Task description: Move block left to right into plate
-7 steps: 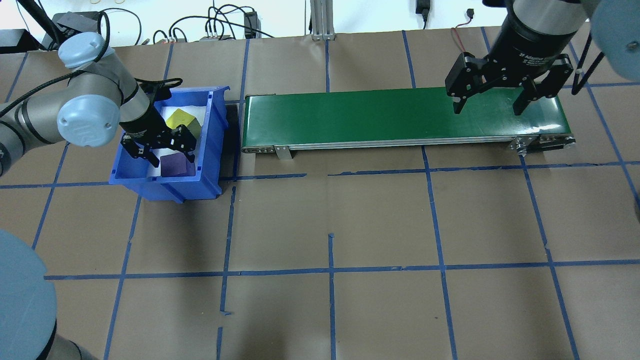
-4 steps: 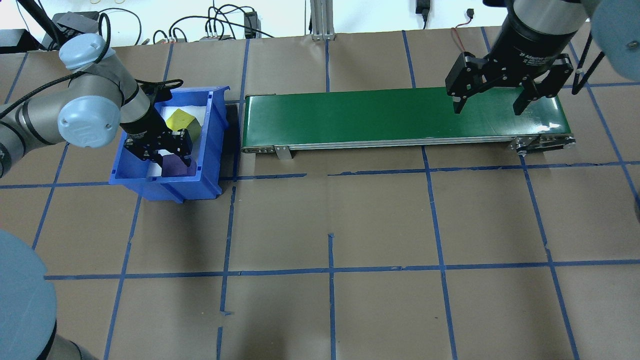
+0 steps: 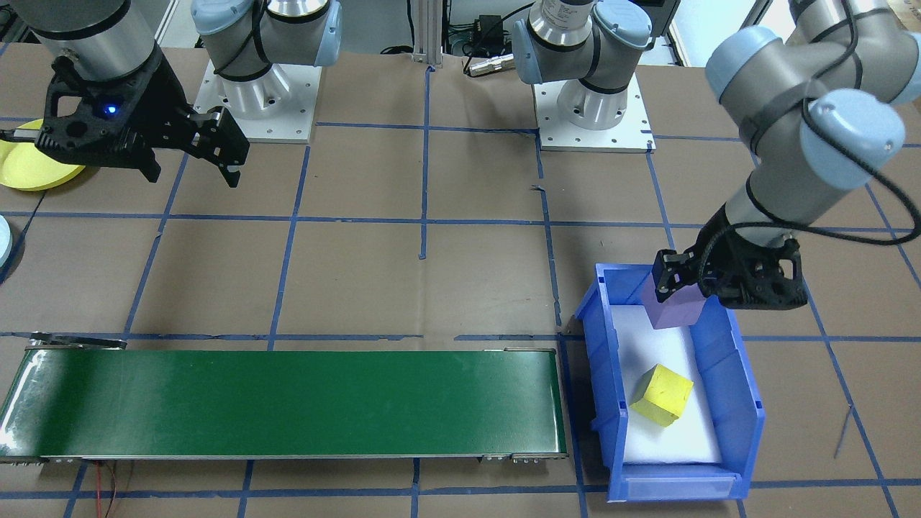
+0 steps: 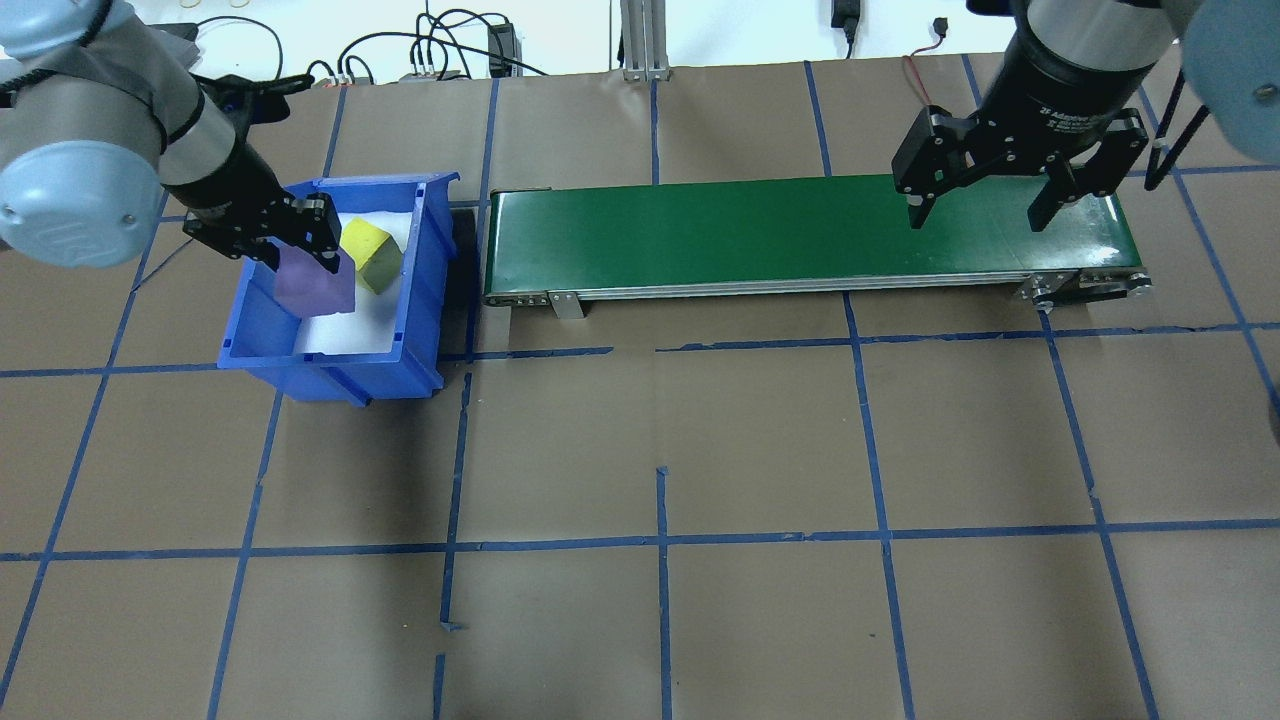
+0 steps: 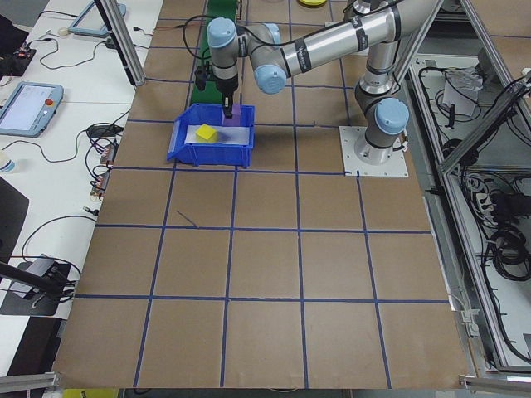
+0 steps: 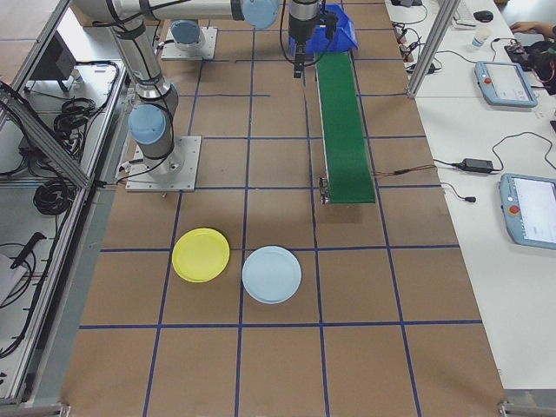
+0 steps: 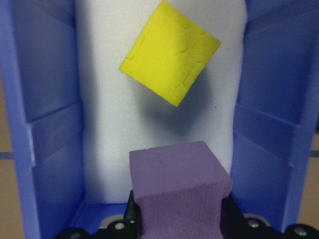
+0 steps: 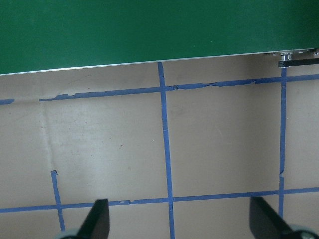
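A blue bin [image 4: 262, 325] with a white liner sat just beside the left end of a green conveyor belt [image 4: 800, 235]. Inside lay a yellow block [image 4: 367, 254], turned diagonal to the bin's walls. The left gripper [image 4: 290, 250] pinched a purple block [image 4: 315, 285] above the bin's near end, roughly square to the walls; no long axis was evident. The right gripper [image 4: 985, 205], fingers spread, hovered near the belt's far end. A yellow plate [image 6: 201, 254] and pale blue plate [image 6: 272, 274] lay well apart from it.

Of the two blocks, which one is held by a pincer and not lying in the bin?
The purple block: the left pincer grips it, lifted above the white floor of the blue bin. The yellow block lies loose on that floor.
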Controlling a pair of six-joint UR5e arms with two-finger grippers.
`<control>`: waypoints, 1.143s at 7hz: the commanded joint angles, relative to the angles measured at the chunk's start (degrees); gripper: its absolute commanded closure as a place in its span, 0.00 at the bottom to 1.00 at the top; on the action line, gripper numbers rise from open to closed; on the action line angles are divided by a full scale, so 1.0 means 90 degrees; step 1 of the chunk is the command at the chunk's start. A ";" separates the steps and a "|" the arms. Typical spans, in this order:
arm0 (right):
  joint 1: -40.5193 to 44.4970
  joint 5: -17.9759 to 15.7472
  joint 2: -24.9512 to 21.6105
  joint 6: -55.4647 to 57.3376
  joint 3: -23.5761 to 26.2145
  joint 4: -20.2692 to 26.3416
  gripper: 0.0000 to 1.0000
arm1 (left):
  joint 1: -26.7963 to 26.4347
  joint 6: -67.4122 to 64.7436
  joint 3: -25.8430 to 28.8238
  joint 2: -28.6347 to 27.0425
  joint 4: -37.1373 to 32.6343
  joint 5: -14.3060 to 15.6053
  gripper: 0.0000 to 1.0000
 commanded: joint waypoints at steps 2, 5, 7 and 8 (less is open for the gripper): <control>0.0020 0.0064 0.0002 0.0000 0.0002 0.0000 0.00 | -0.1137 -0.0601 0.0622 0.0324 -0.0027 -0.0260 0.73; 0.0000 -0.0014 0.0002 -0.0010 0.0012 0.0000 0.00 | -0.1999 -0.1407 0.0506 -0.0698 0.1483 -0.0623 0.73; -0.0009 -0.0033 0.0002 -0.0010 0.0012 0.0000 0.00 | -0.2100 -0.1592 0.0497 -0.1382 0.2121 -0.0633 0.73; -0.0010 -0.0014 0.0002 -0.0010 0.0012 0.0000 0.00 | -0.2109 -0.1602 0.0477 -0.1608 0.2258 -0.0633 0.70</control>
